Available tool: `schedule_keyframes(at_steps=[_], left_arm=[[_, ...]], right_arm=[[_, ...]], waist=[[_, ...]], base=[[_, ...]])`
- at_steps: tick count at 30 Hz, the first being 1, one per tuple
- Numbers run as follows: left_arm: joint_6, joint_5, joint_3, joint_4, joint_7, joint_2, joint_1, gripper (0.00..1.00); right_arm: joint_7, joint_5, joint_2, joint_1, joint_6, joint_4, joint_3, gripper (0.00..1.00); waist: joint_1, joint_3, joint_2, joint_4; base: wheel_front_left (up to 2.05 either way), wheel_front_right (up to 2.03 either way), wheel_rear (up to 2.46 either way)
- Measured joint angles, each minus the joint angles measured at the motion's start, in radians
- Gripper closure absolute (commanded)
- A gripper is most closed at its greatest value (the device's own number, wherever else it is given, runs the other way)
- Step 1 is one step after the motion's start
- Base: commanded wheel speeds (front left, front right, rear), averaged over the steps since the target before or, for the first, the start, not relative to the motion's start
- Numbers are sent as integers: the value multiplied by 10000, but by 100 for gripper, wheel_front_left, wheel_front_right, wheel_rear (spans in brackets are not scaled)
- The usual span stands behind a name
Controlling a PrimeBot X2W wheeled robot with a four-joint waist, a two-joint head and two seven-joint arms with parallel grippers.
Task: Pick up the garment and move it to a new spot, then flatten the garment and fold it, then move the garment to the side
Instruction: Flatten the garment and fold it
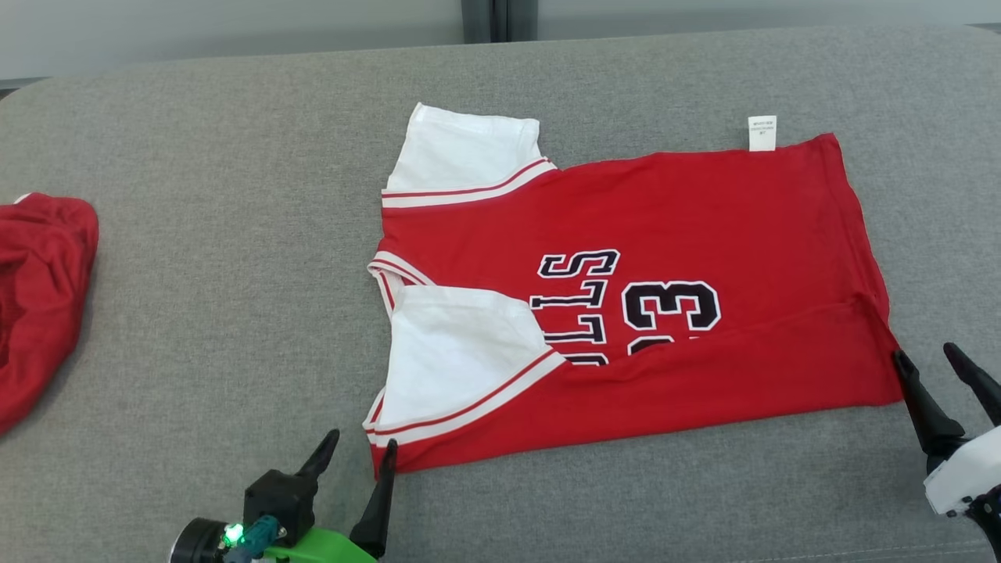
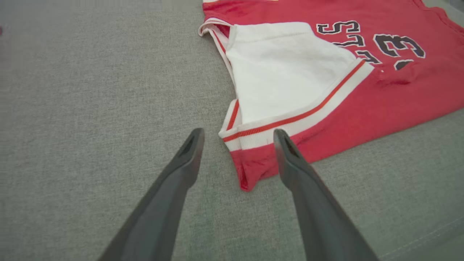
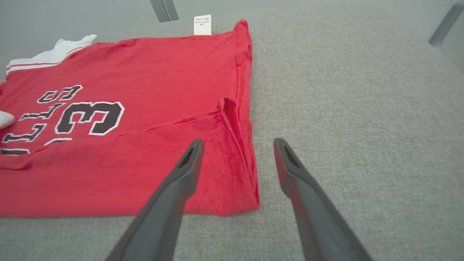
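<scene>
The garment (image 1: 704, 234) is a red jersey with white sleeves and black lettering, lying flat on the grey surface with its near long edge folded over the print. My left gripper (image 1: 364, 447) stands open at the jersey's near left corner (image 2: 250, 170), which lies between its spread fingers. My right gripper (image 1: 927, 358) is open too, straddling the near right corner (image 3: 243, 195) at the hem. Neither holds cloth. A white label (image 3: 202, 24) sticks out at the far edge.
A second red cloth (image 1: 39, 289) lies bunched at the left edge of the grey padded surface (image 1: 235, 234). The surface's far edge meets a pale wall with a dark post (image 1: 489, 19). Bare grey fabric lies left and right of the jersey.
</scene>
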Motion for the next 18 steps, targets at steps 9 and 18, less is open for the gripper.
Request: schedule_keyframes(at_steps=[9,18], left_arm=[[-288,188,995,-1480,520,913,-2119,0],[-2276,-608,1450,8,2857,1005,-6659,0]], right_arm=[[0,-1078,826,-409,-2,-1120,-924,0],[0,-1595,1221,-1387,-2,-1716,-1047,0]], waist=[[0,383,-1,-103],[0,1558,0,-235]], base=[[0,0,0],[0,0,0]])
